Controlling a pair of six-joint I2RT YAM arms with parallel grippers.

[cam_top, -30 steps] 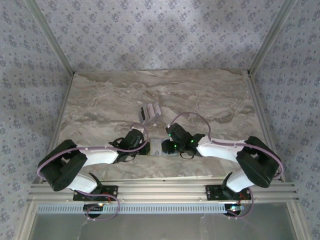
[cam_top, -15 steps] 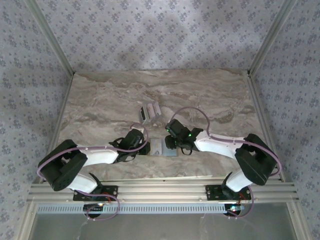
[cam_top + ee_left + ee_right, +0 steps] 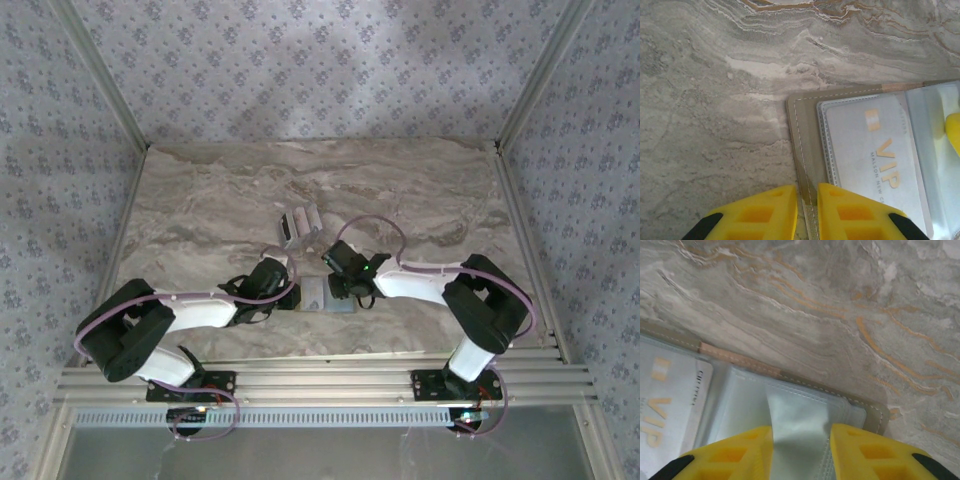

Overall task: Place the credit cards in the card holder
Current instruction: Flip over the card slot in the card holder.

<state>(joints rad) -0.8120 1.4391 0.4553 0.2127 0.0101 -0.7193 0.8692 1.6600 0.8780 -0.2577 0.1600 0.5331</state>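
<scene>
Two grippers flank the open card holder (image 3: 802, 125). The left gripper (image 3: 807, 195) pinches its tan edge; the right gripper (image 3: 801, 432) straddles a clear pocket flap (image 3: 797, 412), grip uncertain. We would spread it gently; credit cards (image 3: 298, 222) lie beyond.

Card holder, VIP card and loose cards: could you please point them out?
card holder (image 3: 804, 130), left wrist view, stitched cover edge
VIP card (image 3: 870, 150), left wrist view, silver face
loose cards (image 3: 298, 222), top view, cluster's middle
</scene>
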